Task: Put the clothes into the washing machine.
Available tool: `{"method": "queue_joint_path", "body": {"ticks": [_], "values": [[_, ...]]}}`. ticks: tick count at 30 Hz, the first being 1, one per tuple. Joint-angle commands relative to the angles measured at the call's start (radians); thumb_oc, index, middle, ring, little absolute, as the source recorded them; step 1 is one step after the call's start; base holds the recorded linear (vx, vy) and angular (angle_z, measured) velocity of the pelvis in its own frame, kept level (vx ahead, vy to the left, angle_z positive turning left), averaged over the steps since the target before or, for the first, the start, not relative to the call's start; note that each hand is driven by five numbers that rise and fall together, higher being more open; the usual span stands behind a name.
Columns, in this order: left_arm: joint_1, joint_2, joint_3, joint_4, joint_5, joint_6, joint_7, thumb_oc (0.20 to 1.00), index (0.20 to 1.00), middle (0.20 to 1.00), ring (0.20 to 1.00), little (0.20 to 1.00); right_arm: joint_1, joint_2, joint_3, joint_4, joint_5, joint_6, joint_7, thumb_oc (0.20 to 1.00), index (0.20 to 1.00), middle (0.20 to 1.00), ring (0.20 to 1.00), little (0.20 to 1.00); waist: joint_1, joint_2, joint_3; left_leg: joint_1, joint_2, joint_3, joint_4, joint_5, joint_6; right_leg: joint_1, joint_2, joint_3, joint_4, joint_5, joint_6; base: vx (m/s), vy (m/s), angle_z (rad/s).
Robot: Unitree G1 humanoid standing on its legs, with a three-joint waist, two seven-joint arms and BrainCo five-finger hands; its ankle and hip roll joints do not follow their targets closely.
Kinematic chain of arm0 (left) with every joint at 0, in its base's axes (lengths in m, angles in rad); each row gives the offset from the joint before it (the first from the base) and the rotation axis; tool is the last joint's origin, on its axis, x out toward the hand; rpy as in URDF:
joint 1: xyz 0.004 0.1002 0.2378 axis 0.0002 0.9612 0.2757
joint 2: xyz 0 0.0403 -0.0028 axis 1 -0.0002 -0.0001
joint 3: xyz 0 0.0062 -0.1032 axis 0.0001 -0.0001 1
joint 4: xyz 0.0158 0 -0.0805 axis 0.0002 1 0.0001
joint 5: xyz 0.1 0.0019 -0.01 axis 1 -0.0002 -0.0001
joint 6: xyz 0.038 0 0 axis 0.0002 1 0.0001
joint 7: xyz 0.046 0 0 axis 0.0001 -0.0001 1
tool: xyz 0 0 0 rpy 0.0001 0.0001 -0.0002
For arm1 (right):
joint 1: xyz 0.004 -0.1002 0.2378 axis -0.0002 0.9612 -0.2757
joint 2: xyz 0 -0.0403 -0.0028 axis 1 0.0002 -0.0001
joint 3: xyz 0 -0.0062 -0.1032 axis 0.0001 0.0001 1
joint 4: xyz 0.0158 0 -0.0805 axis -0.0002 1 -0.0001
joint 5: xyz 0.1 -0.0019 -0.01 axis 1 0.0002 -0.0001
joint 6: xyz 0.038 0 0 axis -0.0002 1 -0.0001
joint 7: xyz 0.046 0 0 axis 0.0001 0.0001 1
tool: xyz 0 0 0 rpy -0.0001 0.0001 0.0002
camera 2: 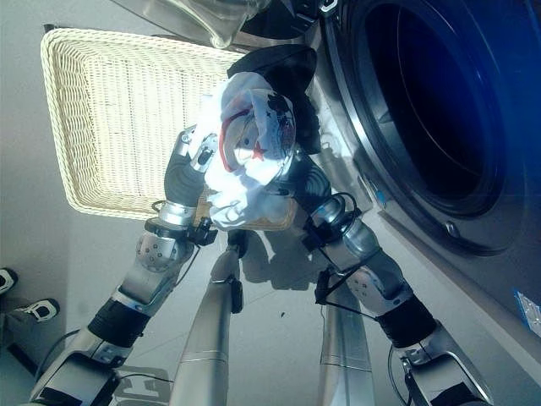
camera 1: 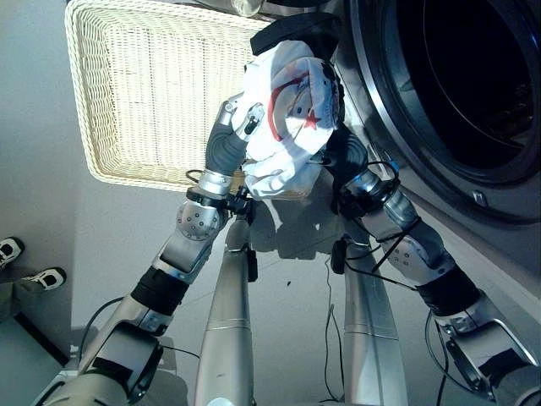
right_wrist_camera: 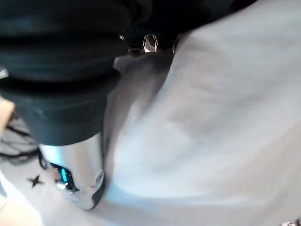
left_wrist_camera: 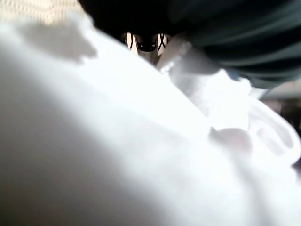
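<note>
Two head views: looking steeply down from above, set slightly apart, sharing wicker basket (camera 1: pixel 144 93), white garment bundle (camera 1: pixel 287 127), washing machine opening (camera 1: pixel 473 76), floor (camera 1: pixel 51 127). Left wrist view: pressed up against white cloth, the other arm's dark ribbed cover beyond. Right wrist view: equally close, along dark ribbed cover (right_wrist_camera: pixel 56 70), white cloth alongside.

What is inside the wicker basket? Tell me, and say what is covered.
The wicker basket shows bare weave over most of its inside. Its corner nearest the washing machine is covered by the white garment, carried between both hands, and a dark garment lying there.
</note>
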Motion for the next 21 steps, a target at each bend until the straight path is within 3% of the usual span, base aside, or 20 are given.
{"method": "queue_joint_path", "body": {"ticks": [1,2,21], "values": [[-0.031,0.01,-0.043,-0.084,0.11,-0.028,0.018,0.2,0.2,0.2,0.2,0.2,-0.022,0.034,0.048,-0.15,0.048,-0.042,0.04,0.514,0.514,0.514,0.514,0.514,-0.006,0.023,-0.015,-0.039,-0.146,0.03,-0.036,0.083,0.123,0.024,0.077,-0.152,0.0,0.016,0.052,0.0,0.0,0.0],[-0.035,0.016,-0.05,-0.083,0.144,-0.03,0.026,0.2,0.2,0.2,0.2,0.2,-0.02,0.032,0.049,-0.148,0.045,-0.051,0.034,0.2,0.2,0.2,0.2,0.2,-0.006,0.023,-0.015,-0.04,-0.145,0.031,-0.035,0.084,0.122,0.022,0.077,-0.152,0.0,0.017,0.053,0.0,0.0,0.0],[-0.07,0.013,-0.121,-0.082,0.209,0.001,0.047,0.2,0.2,0.2,0.2,0.2,-0.016,0.043,0.052,-0.14,0.094,-0.139,-0.019,0.2,0.2,0.2,0.2,0.2,-0.014,0.019,-0.015,-0.052,-0.143,0.034,-0.026,0.082,0.123,0.007,0.079,-0.147,0.012,0.021,0.059,0.0,0.0,0.0]]}}
